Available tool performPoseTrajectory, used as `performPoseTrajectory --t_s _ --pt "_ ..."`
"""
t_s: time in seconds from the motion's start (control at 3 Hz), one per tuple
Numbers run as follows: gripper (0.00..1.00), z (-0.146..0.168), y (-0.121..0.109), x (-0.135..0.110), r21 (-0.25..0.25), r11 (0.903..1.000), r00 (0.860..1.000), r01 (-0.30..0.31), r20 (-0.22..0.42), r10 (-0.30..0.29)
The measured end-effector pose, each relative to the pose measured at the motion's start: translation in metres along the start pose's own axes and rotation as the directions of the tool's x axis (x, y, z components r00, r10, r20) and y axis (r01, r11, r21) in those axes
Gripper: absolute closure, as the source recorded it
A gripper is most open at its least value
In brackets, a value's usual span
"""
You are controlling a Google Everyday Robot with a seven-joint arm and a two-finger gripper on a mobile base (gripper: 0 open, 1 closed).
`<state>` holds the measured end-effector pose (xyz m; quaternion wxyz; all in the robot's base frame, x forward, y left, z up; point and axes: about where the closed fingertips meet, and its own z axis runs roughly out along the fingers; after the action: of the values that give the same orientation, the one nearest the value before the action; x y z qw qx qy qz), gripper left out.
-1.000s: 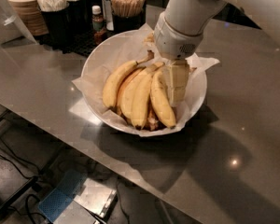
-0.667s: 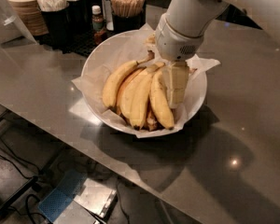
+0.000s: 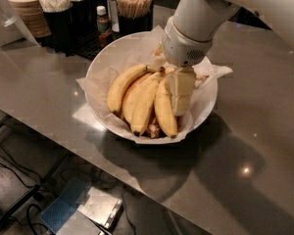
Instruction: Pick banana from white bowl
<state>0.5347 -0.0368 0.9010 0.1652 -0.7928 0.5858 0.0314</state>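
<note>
The white bowl [image 3: 100,70], lined with crinkled white paper, stands on the grey counter and holds several bananas side by side. The banana [image 3: 121,86] is the large curved yellow one at the left of the bunch; its long thin brown-tipped stem points right, towards the arm. The other bananas [image 3: 137,99] lie to its right. My gripper [image 3: 180,99] reaches down into the bowl at the right side of the bunch, right beside the rightmost banana. Its white wrist [image 3: 186,50] covers the stem ends.
At the back left stand stacked paper cups [image 3: 27,6], black holders with napkins [image 3: 63,13], a small bottle [image 3: 104,21] and a cup of wooden stirrers [image 3: 134,6]. The counter's front edge [image 3: 88,146] runs diagonally; cables and a blue-grey box [image 3: 78,209] lie on the floor below.
</note>
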Motion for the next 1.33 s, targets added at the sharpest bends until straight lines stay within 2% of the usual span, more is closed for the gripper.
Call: performPoseTrajectory --t_s 0.33,0.67,1.0,1.33 --pt "0.65 -0.0031 -0.0004 -0.0005 0.000 1.0000 1.000 0.000 0.000 0.000" --pt "0.88 -0.0041 0.0012 0.0019 0.012 0.9995 1.000 -0.028 -0.006 0.028" --pt "1.00 -0.0041 0.0012 0.0019 0.012 0.9995 1.000 -0.028 -0.006 0.028" --pt "1.00 -0.0041 0.0012 0.0019 0.013 0.9995 1.000 -0.029 -0.006 0.029"
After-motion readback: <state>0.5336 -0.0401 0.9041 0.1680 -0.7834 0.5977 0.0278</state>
